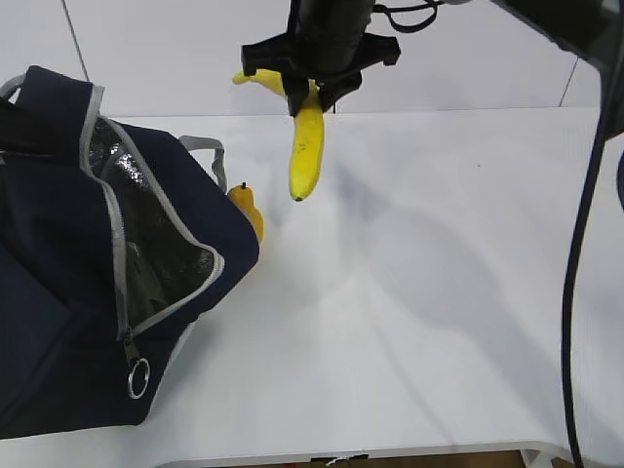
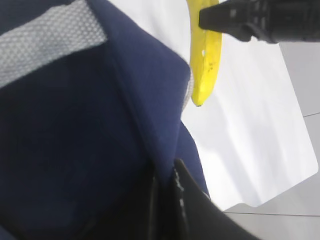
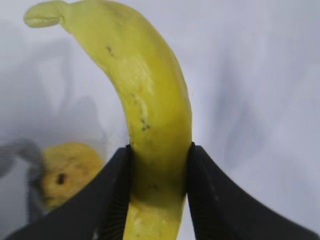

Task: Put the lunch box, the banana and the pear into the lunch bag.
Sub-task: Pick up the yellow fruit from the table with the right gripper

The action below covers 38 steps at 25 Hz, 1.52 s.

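Observation:
My right gripper (image 1: 310, 96) is shut on the banana (image 1: 306, 148) and holds it in the air, hanging tip down, right of the lunch bag (image 1: 58, 322). In the right wrist view the fingers (image 3: 117, 190) clamp the banana (image 3: 150, 100) from both sides. The pear (image 1: 248, 207) sits on the table against the bag's far right side; it also shows in the right wrist view (image 3: 70, 172). The bag's mouth is open and shows its foil lining (image 1: 156, 244). My left gripper (image 2: 165, 187) is shut on the bag's navy fabric (image 2: 100, 150). The lunch box is out of view.
The white table (image 1: 419, 292) stretches right of the bag to its front edge. A grey webbing handle (image 1: 210, 151) sticks up by the pear. A zipper ring (image 1: 137, 377) hangs at the bag's front. A black cable (image 1: 585, 244) hangs at the right.

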### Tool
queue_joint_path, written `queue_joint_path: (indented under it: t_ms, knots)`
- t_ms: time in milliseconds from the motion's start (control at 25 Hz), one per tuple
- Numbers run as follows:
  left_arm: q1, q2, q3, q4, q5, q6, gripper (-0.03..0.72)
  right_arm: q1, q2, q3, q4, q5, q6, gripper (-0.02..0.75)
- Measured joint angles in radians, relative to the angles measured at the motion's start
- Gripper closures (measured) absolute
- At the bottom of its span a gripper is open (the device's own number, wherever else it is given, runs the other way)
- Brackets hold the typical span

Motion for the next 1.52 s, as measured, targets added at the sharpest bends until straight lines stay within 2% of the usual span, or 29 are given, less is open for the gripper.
queue_joint_path:
  t_ms: [240,520,760,1000,1200,1520]
  knots:
    - [0.000,0.000,0.000,-0.001,0.000,0.004,0.701,-0.002,-0.017,-0.023,0.241,0.009,-0.176,0.446]
    - [0.000,0.000,0.000,-0.001,0.000,0.009,0.701,0.000,-0.031,-0.023,0.420,0.011,-0.230,0.446]
    - [0.000,0.000,0.000,-0.001,0.002,0.014,0.701,0.002,-0.100,-0.006,0.482,0.013,-0.233,0.446]
    - [0.000,0.000,0.000,-0.001,0.002,0.019,0.701,0.004,-0.188,0.123,0.522,0.013,-0.235,0.446]
    - [0.000,0.000,0.000,-0.004,0.003,0.019,0.701,0.006,-0.190,0.241,0.628,0.013,-0.244,0.446]
    - [0.000,0.000,0.000,-0.006,0.008,0.019,0.701,0.085,-0.190,0.278,0.645,0.009,-0.254,0.446]
